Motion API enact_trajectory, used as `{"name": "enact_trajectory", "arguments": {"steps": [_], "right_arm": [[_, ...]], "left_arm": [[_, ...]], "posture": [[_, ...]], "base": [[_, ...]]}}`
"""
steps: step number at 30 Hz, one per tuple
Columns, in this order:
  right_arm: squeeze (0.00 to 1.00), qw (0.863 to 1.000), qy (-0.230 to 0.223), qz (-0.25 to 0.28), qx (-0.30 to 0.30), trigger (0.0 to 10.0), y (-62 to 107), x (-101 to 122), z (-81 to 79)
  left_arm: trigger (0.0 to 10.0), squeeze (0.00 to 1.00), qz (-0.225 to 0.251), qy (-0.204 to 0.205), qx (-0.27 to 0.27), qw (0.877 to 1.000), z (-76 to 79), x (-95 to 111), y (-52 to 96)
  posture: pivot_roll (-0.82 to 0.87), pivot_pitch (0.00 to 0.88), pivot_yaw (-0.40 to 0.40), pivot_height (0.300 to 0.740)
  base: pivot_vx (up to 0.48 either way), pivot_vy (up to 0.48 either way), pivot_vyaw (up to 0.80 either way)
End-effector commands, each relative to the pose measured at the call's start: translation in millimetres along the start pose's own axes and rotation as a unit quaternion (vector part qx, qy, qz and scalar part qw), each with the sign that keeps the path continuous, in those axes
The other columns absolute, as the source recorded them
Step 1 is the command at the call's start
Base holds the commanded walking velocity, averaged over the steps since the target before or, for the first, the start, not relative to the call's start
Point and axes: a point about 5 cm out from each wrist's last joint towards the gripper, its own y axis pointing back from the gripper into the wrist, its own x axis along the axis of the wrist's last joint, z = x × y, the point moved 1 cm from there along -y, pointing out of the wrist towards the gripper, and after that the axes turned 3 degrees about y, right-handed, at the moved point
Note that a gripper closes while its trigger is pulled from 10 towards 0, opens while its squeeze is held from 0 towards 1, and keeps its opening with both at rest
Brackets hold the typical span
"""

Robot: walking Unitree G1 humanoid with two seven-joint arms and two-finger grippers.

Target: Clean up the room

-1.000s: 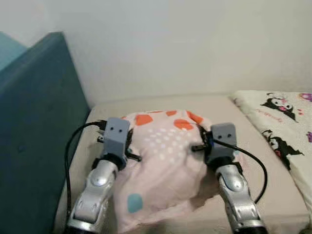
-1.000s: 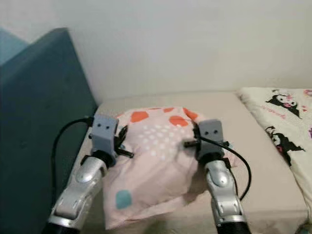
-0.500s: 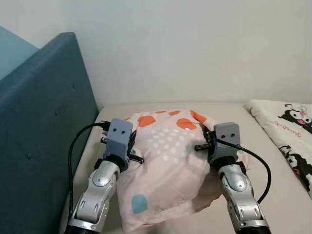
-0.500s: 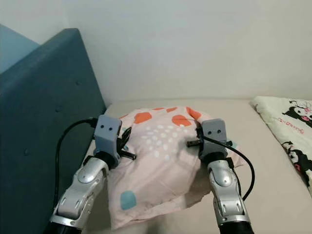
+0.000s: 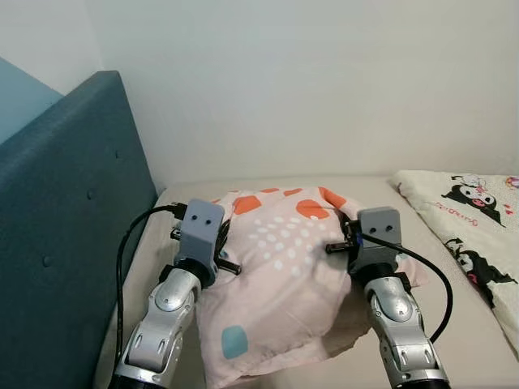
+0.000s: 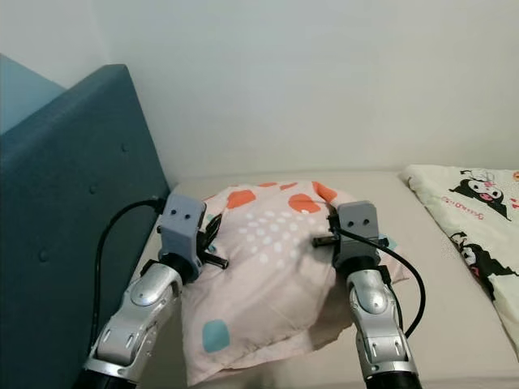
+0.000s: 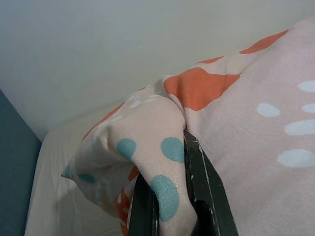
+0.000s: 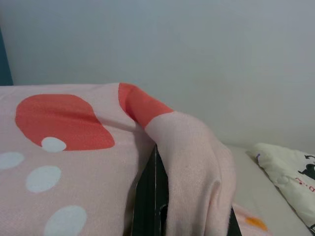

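A pink pillow (image 5: 280, 267) with orange shapes, white dots and teal spots hangs between my two arms above the beige bed (image 5: 454, 324). My left gripper (image 7: 172, 206) is shut on a fold of the pillow's left edge, the cloth bunched over its black fingers (image 7: 202, 191). My right gripper (image 8: 184, 206) is shut on the pillow's right edge, with fabric draped over it. Seen from the head, the left wrist (image 5: 199, 235) and right wrist (image 5: 375, 239) flank the pillow at about the same height.
A tall teal headboard (image 5: 57, 235) stands along the left. A white wall (image 5: 308, 81) rises behind the bed. A white blanket (image 5: 470, 219) with black cartoon figures lies on the right side of the mattress.
The camera has swung, first left and up, then back right. Both grippers keep their hold on the pillow and sit at about the same height in the picture.
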Motion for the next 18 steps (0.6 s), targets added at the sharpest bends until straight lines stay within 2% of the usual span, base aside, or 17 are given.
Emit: {"name": "enact_trajectory", "arguments": {"steps": [1,18], "right_arm": [[0.00,1.000,-0.002,0.019,-0.022,10.0,-0.9,7.8,7.0],[0.00,1.000,-0.003,0.018,-0.024,10.0,-1.6,6.5,6.9]], "left_arm": [[10.0,0.00,0.027,-0.016,-0.002,1.000,-3.6,9.9,-1.7],[10.0,0.00,0.026,-0.016,-0.003,1.000,-4.6,10.0,-1.1]], "posture": [[-0.01,0.100,0.028,0.740],[0.00,0.101,0.033,0.740]], "base": [[0.000,0.442,0.00],[0.000,0.444,0.00]]}}
